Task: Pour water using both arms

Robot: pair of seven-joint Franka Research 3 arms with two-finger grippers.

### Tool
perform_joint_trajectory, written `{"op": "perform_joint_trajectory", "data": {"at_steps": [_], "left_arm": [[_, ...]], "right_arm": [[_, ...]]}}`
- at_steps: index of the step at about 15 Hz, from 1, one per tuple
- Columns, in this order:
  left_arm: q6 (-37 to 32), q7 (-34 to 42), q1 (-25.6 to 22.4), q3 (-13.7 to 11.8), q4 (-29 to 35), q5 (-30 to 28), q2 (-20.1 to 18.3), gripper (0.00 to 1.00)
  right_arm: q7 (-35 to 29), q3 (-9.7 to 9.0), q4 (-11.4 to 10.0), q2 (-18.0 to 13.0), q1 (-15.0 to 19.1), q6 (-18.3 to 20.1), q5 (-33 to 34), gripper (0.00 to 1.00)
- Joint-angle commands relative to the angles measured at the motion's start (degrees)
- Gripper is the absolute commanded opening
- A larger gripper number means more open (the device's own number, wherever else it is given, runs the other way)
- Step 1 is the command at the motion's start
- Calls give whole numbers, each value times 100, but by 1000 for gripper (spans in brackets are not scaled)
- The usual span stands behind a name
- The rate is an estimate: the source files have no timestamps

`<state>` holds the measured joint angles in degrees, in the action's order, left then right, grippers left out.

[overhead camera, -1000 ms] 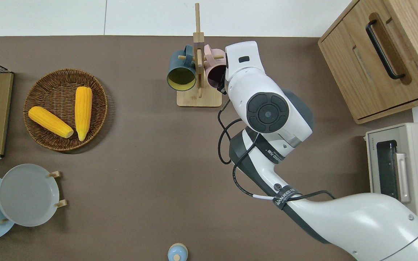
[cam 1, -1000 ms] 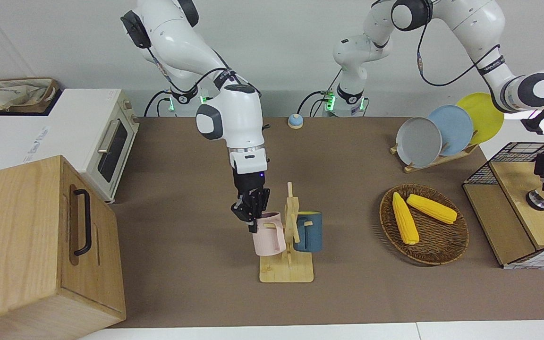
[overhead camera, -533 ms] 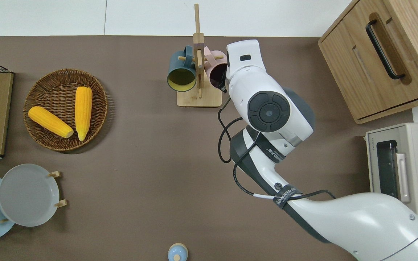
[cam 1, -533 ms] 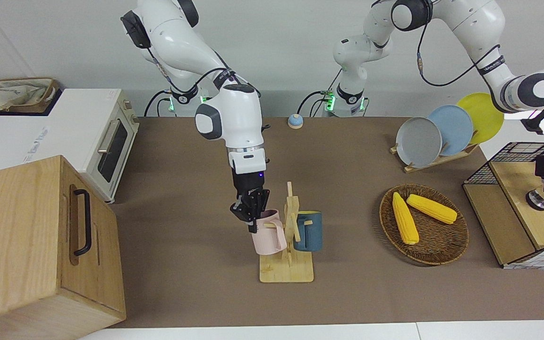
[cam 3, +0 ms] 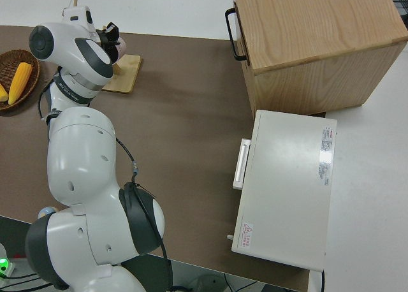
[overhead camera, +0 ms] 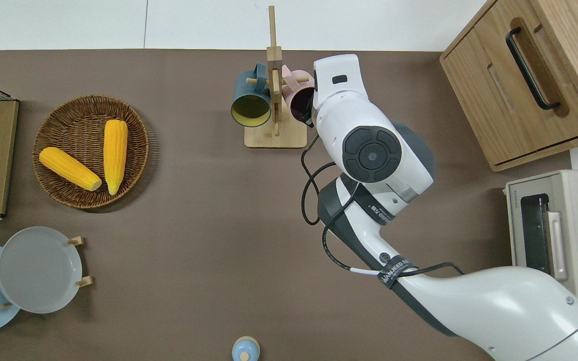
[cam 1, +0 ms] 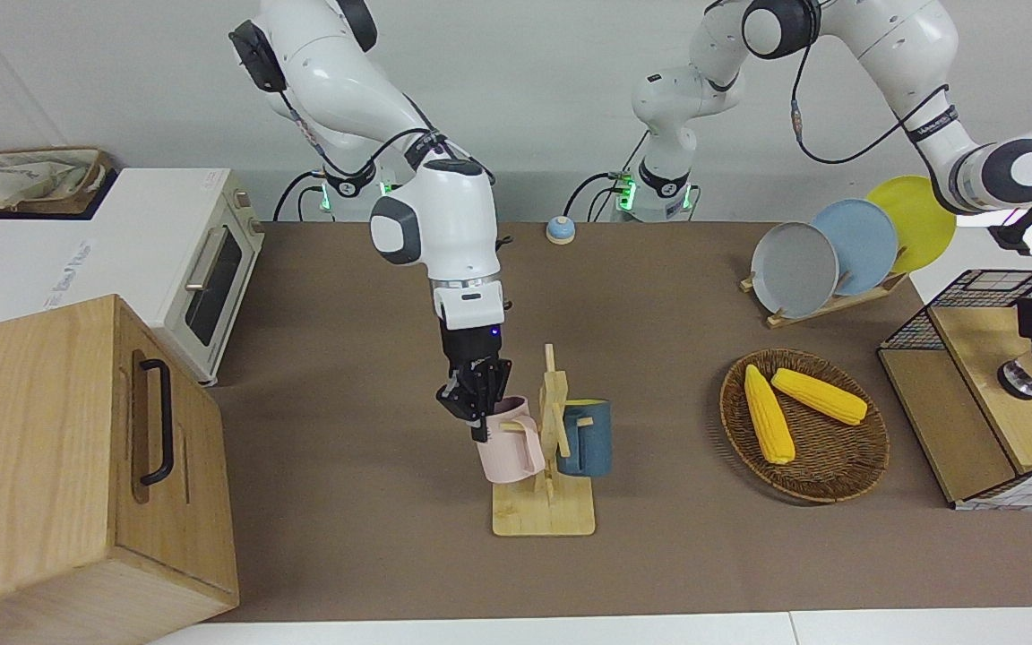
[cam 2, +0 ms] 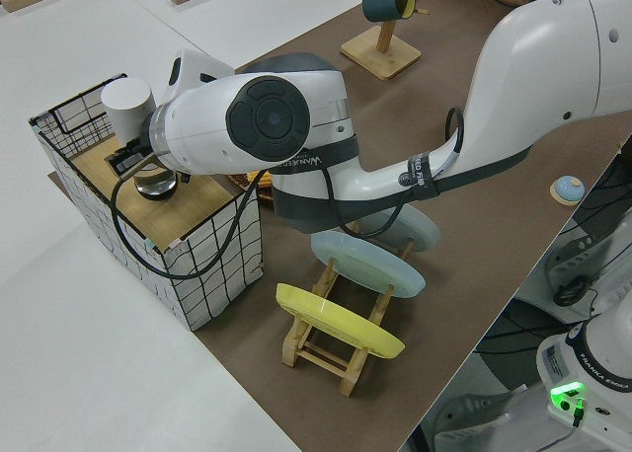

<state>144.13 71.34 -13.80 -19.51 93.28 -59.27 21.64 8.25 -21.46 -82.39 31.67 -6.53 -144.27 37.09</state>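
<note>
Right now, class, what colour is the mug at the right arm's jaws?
Pink mug; front view shows it best.

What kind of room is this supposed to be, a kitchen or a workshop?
Probably a robotics lab staged as a kitchen: a toaster oven, a mug stand with cups, and plates in a rack sit on one bare brown table between two robot arms.

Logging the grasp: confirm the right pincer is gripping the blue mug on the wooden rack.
Not the blue mug. The front view shows the right pincer gripping the rim of the pink mug, which hangs on the wooden rack beside the blue one.
</note>
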Motion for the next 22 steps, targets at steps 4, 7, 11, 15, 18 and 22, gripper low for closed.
{"op": "perform_joint_trajectory", "data": {"at_steps": [4,7,11,15,18,22], "left_arm": [[19,99,26,-9,-29,-67,25,291],[10,64,26,-9,-29,-67,25,182],[10,55,35,-9,-38,-58,16,10],[-7,47,44,-26,-55,-49,-10,0],[-16,-49,44,-26,-82,169,-63,0],[-25,-726,44,0,-135,706,-195,0]], "right_arm": [[-131,-7,39,103,-76,-5,114,39],[-131,-7,39,103,-76,4,114,33],[-131,-7,39,94,-76,4,79,14],[-131,-7,39,59,-67,4,61,12],[-131,-7,39,-2,-50,12,52,10],[-122,-7,13,-90,3,74,61,10]]}}
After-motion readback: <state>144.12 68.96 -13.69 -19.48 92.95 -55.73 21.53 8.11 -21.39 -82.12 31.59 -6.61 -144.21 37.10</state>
